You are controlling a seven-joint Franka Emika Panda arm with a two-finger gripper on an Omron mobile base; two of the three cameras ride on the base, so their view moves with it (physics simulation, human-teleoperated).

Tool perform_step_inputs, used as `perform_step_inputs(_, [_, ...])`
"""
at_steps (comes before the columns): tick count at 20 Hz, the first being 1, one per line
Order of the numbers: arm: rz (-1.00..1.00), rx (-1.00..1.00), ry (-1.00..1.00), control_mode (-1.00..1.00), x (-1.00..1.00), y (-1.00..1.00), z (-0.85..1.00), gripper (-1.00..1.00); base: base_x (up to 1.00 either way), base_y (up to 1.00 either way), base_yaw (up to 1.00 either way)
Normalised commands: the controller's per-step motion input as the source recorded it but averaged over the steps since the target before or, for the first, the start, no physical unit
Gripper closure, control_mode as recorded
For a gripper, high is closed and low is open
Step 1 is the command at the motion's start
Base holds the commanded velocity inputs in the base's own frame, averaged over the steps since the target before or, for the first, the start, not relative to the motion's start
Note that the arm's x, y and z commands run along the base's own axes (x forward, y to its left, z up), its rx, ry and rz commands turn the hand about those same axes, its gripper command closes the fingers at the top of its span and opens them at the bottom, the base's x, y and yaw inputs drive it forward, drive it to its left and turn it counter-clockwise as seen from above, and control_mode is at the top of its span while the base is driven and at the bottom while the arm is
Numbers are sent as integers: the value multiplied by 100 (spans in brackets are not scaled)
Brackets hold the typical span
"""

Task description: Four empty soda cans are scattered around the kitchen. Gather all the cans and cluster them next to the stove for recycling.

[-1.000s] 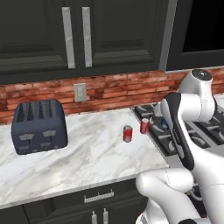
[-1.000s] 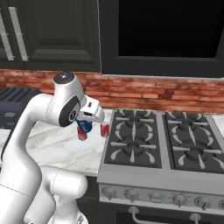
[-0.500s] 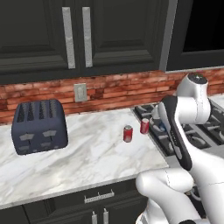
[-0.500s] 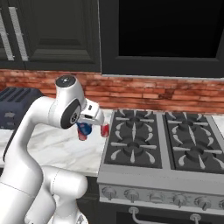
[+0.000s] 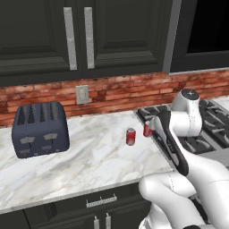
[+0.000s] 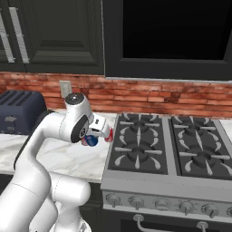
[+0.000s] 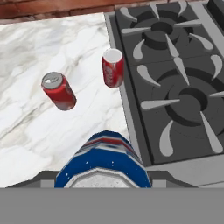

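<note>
- Blue cylindrical soda can with red-white label (image 7: pixel 105 164), clamped in the two-finger gripper (image 6: pixel 96 137), hangs above the white marble counter (image 7: pixel 39 131) beside the stainless-steel stove (image 7: pixel 183 87).
- 2 red cans with silver tops (image 7: pixel 59 91) stand near it, 1 (image 7: pixel 113 68) just beside the stove.

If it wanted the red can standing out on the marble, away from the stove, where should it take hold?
Around the middle of the red can, coming from above or the open counter side: it stands upright, round and slim, with bare marble all round.
</note>
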Motion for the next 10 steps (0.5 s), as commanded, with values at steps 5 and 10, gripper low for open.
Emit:
perform_step_inputs(5, [0,0,0,-100,25,0,-42,100,0,0,0])
perform_step_inputs(10, [0,0,0,-100,26,0,-29,100,0,0,0])
